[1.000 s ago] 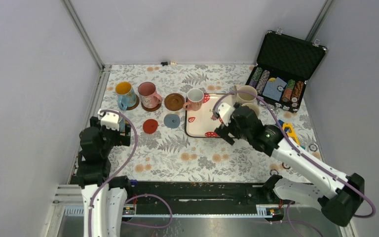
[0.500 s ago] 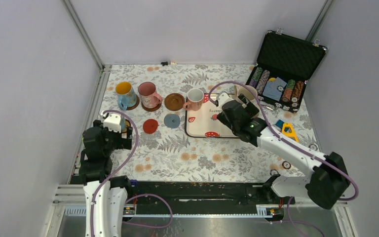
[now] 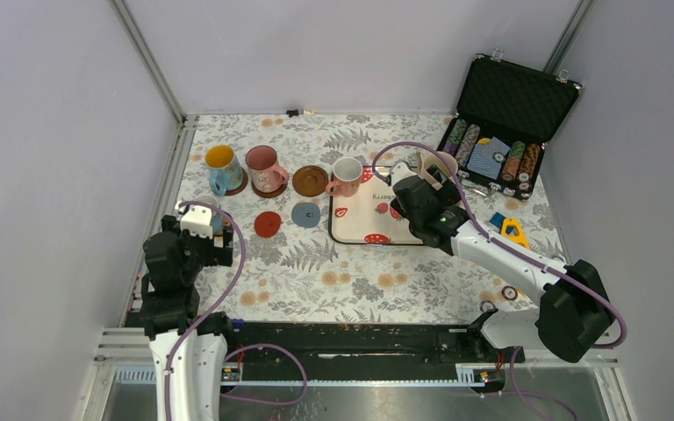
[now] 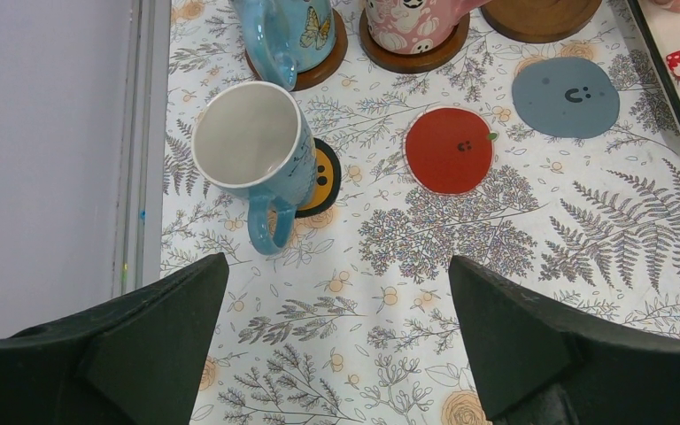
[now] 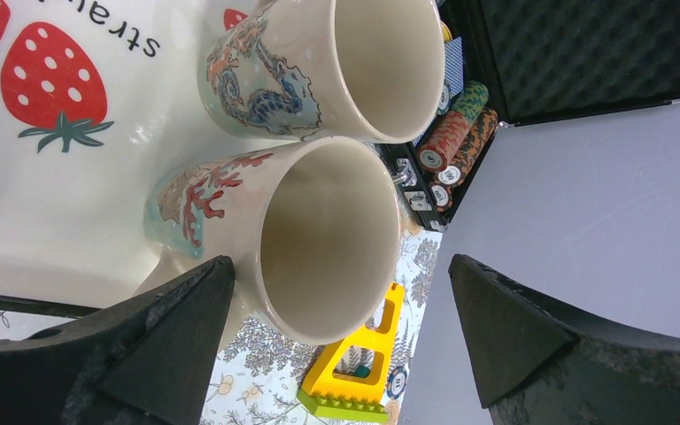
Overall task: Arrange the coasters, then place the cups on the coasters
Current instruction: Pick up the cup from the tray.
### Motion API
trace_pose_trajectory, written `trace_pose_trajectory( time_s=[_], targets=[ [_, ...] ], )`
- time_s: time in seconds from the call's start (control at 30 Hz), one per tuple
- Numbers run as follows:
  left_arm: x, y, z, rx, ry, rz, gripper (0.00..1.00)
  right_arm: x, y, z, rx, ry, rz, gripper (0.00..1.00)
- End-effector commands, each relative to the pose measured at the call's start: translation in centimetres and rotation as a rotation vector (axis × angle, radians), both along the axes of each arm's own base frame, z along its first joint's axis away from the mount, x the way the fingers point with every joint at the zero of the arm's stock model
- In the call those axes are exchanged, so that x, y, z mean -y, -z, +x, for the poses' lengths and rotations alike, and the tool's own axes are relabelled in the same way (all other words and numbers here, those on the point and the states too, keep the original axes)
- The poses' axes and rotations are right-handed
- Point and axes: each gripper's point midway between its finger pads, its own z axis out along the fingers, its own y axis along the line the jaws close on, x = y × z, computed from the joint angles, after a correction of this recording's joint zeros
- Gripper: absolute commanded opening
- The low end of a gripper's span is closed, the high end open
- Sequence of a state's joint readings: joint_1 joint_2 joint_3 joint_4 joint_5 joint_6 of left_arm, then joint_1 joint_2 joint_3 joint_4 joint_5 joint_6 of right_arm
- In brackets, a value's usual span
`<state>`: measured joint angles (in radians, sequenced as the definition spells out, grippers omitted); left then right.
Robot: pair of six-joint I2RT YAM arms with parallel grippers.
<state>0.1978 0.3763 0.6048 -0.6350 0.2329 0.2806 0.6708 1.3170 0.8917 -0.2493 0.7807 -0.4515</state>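
My left gripper [image 4: 336, 341] hangs open over bare cloth, just in front of the white-and-blue cup [image 4: 252, 150]. That cup stands upright with the black, orange-centred coaster [image 4: 326, 177] showing from under its right side. The red coaster [image 4: 450, 150] and grey-blue coaster [image 4: 567, 97] lie bare. The blue cup [image 3: 221, 167] and pink cup [image 3: 265, 168] each stand on a brown coaster, and a third brown coaster [image 3: 310, 181] is bare. My right gripper [image 5: 341, 328] is open beside two cream cups [image 5: 319, 239] on the tray [image 5: 53, 177]. The white cup with a pink handle [image 3: 347, 175] stands at the tray's left edge.
An open black case of poker chips [image 3: 496, 149] sits at the back right. A yellow toy [image 5: 354, 372] and loose chips lie on the cloth right of the tray. The grey enclosure wall [image 4: 44, 150] runs close along the left of the cups.
My right arm has swung back and right over the tray, bringing its open gripper up to the cream cups. The left arm has barely shifted.
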Motion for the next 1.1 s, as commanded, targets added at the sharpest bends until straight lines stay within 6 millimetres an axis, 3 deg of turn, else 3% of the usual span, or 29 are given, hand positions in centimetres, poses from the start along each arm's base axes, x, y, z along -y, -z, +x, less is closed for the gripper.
trace_pose_trajectory(
  time_s=[0.0, 0.53, 0.87, 1.07],
  targets=[
    [0.2, -1.6, 0.5, 0.054, 0.019, 0.007, 0.99, 0.9, -1.4, 0.2, 0.055, 0.043, 0.01, 1.0],
    [0.1, -1.5, 0.6, 0.052, 0.015, 0.008, 0.99, 3.6, -0.5, -1.0, -0.022, 0.115, 0.082, 1.0],
    [-0.1, -1.5, 0.6, 0.052, 0.008, 0.008, 0.99, -0.1, -2.8, -1.3, -0.067, 0.02, 0.334, 1.0],
    [0.0, -1.5, 0.6, 0.051, 0.009, 0.007, 0.99, -1.0, -0.8, -1.9, -0.139, -0.01, 0.351, 1.0]
  ],
)
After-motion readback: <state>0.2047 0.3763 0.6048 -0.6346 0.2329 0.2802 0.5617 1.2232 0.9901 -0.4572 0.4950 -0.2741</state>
